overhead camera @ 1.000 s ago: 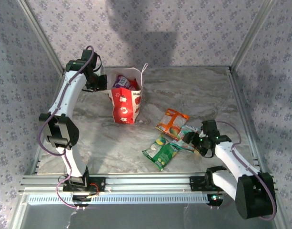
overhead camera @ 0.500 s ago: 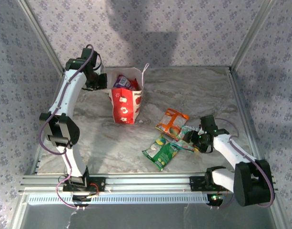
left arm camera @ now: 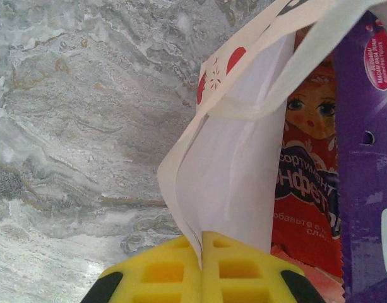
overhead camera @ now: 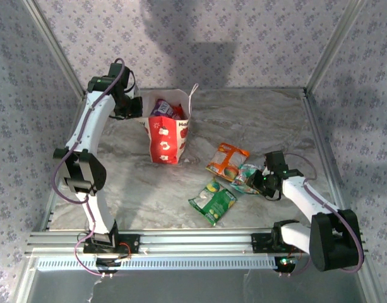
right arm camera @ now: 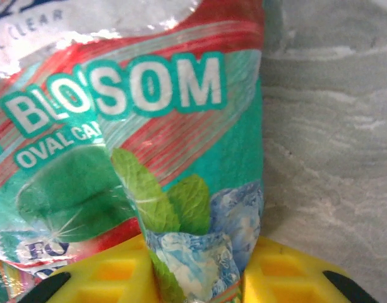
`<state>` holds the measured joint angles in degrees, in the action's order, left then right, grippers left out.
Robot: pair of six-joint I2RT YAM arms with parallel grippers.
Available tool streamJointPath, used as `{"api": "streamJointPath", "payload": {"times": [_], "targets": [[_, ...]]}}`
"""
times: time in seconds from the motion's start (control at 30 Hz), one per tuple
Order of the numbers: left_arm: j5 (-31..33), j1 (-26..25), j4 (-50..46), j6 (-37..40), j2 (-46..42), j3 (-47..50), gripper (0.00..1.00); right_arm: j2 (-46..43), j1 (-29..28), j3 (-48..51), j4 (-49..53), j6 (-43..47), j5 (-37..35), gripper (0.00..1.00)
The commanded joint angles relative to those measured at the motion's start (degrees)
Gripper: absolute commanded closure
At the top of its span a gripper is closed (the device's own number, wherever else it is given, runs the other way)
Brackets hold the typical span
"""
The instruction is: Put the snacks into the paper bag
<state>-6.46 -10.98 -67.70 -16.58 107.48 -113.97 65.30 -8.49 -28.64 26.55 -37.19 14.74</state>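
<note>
Dim overhead view, blurred wrist foregrounds

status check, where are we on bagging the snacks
Left end effector shut on paper bag rim. Right end effector around teal packet corner, grip unconfirmed. Red packet, purple packet in bag. Orange packet, green packet on table beside teal.

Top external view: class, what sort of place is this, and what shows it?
Probably a lab robot test cell, not a home: a marble-look table fenced by an aluminium frame, patterned backdrop walls, and a left arm and right arm bolted at its near edge.
</note>
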Motion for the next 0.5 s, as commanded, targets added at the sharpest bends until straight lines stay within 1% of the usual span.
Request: {"api": "streamJointPath", "payload": {"times": [0.0, 0.23, 0.43, 0.47], "targets": [[-3.1, -0.5, -1.5, -0.4, 1.5, -1.1, 0.95, 0.6, 0.3, -0.4, 3.8, 0.2, -4.4, 0.78], [-4.2, -0.5, -0.7, -0.7, 1.1, -0.6, 0.95, 0.9, 0.5, -1.3, 5.8, 0.6, -5.3, 0.9], [-4.6, -0.5, -0.4, -1.1, 1.1, -0.7, 0.95, 1.0, 0.6, -2.6, 7.6, 0.7, -6.8, 0.97], [-4.7, -0.6, -0.3, -1.1, 1.1, -0.7, 0.95, 1.1, 0.5, -2.9, 9.3, 0.7, -7.1, 0.98]]}}
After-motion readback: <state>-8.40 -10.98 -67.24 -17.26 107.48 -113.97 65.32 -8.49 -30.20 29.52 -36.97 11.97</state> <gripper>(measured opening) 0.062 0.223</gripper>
